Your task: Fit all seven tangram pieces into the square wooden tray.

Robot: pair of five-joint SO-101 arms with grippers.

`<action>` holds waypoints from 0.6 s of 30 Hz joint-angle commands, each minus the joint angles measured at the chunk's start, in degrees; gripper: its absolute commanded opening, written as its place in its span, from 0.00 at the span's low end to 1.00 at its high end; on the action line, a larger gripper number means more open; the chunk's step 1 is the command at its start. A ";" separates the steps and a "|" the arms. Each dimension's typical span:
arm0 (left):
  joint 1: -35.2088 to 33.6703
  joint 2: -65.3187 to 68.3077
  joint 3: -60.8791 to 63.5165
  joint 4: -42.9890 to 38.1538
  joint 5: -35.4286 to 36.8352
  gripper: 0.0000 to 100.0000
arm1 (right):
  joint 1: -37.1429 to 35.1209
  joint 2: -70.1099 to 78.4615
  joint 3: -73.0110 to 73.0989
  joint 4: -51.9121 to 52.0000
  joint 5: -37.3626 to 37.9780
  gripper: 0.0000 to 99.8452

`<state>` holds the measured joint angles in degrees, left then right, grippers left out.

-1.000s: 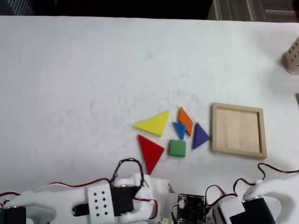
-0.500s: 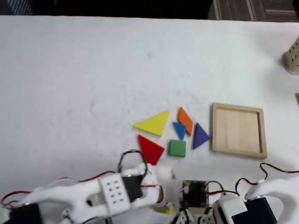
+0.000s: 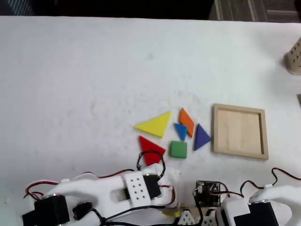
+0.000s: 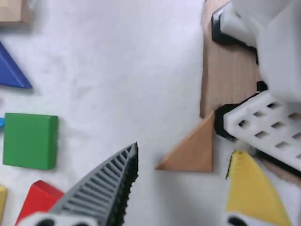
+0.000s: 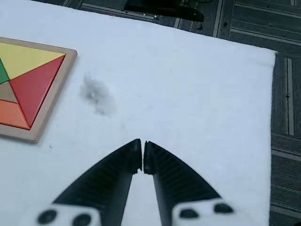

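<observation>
The square wooden tray (image 3: 240,107) lies empty at the right of the table. To its left lie a purple triangle (image 3: 201,136), an orange parallelogram (image 3: 186,121), a small blue triangle (image 3: 180,130), a yellow triangle (image 3: 155,124), a green square (image 3: 178,149) and a red triangle (image 3: 150,150). My left gripper (image 4: 184,151) is open at the near edge, just below the red triangle (image 4: 37,200) and green square (image 4: 29,140). A tan wooden triangle (image 4: 193,148) lies between its dark and yellow fingers. My right gripper (image 5: 142,155) is shut on nothing above bare table.
The right arm's white base (image 4: 263,117) stands close beside the tan triangle. In the right wrist view, a second wooden frame (image 5: 51,94) holds coloured pieces. A pegged wooden object (image 3: 294,59) sits at the right edge. The far and left table is bare white.
The left arm has swung right along the near edge, now covering the red triangle's lower tip. The right arm shifted slightly. The pieces and tray stayed put.
</observation>
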<state>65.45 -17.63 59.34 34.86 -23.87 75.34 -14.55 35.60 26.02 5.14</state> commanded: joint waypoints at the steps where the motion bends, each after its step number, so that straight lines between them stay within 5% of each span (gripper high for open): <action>1: 1.01 -0.04 -2.81 -0.79 0.62 0.31 | 0.57 -1.01 -2.81 -0.84 0.26 0.02; 11: 0.84 -0.04 -2.81 -0.79 -3.87 0.21 | 1.36 -3.21 -5.01 3.56 0.53 0.02; 18: -7.69 0.04 -3.43 -1.23 -4.04 0.21 | 1.36 -7.87 -5.01 7.08 0.53 0.02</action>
<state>61.76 -17.63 59.16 34.86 -27.12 76.31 -18.07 33.41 31.74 5.14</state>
